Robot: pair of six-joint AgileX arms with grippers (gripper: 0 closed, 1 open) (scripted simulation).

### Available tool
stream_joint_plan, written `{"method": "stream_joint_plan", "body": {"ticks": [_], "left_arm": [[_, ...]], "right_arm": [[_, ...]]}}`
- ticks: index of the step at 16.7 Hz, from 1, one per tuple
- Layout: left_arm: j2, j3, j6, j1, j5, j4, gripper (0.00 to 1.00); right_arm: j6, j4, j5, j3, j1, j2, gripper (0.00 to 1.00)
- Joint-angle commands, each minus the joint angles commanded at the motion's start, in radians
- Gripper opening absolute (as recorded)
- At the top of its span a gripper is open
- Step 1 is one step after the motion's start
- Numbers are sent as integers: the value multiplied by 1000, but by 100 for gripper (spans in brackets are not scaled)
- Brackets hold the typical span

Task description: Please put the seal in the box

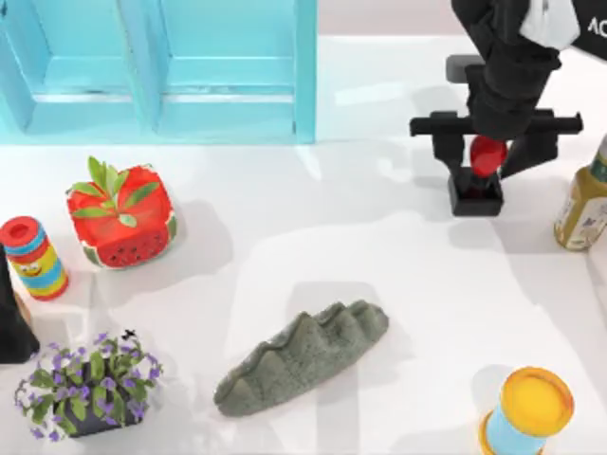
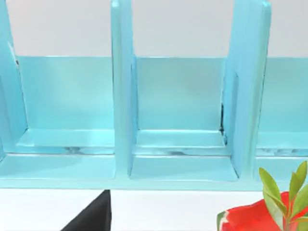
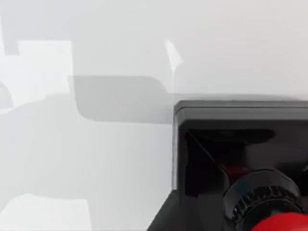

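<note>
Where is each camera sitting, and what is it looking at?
Top view: above the table, looking down; the right gripper straddles the seal, the left arm is parked at the left edge.
Left wrist view: on the left arm, facing the box and the watermelon planter.
Right wrist view: on the right arm, close on the seal.
Shared: top and left wrist both show box and planter.

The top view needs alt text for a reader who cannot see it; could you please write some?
At the table's right, the right tool straddles the seal, whose red knob sits between its fingers. The turquoise box stands far left, apart from it; a watermelon planter, a flower pot and a grey rock lie nearer.
</note>
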State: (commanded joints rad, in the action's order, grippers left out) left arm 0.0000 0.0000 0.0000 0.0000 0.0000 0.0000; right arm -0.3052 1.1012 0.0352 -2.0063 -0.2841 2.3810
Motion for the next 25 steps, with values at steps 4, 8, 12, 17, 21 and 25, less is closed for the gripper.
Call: {"method": "stream_joint_plan", "body": {"ticks": [4, 8, 12, 17, 21, 25], "left_arm": [[0, 0, 0, 0, 0, 0, 100], [0, 0, 0, 0, 0, 0, 100], [0, 0, 0, 0, 0, 0, 100], [0, 0, 0, 0, 0, 0, 100], [0, 0, 0, 0, 0, 0, 100], [0, 0, 0, 0, 0, 0, 100]], "right_arm": [[0, 0, 0, 0, 0, 0, 10], [0, 0, 0, 0, 0, 0, 0], [0, 0, 0, 0, 0, 0, 0], [0, 27, -1, -35, -4, 2, 0], [0, 152, -1, -177, -4, 15, 0], [1, 313, 0, -355, -1, 34, 0]]}}
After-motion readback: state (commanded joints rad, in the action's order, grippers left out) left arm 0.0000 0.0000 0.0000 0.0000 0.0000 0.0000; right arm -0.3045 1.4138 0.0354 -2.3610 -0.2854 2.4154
